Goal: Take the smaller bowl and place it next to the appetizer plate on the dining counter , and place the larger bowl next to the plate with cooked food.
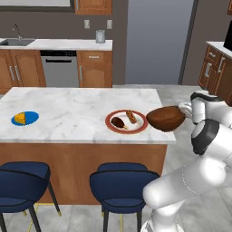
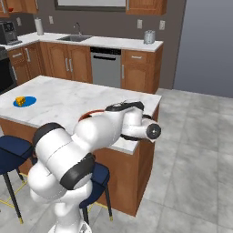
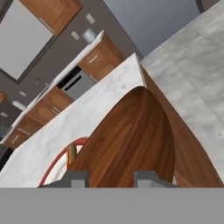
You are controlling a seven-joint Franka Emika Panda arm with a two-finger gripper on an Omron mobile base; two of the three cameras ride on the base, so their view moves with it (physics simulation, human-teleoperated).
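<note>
Fingers [image 3: 113,178] clamped on larger bowl [image 3: 131,140] rim; bowl extends straight ahead of them. Plate with cooked food [image 1: 126,121] just beyond, on kitchen island [image 1: 77,108].

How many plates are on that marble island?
2. A small blue plate with cheese lies near the left end; a white red-rimmed plate with cooked food lies near the right end, beside the wooden bowl.

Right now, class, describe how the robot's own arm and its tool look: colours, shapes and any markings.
The arm is glossy white, built of thick rounded segments joined by dark grey to black bands at the joints. One joint ends in a round dark cap with a small pale centre. The tool has two small, blocky grey fingertips. No cables or lettering are visible.
</note>
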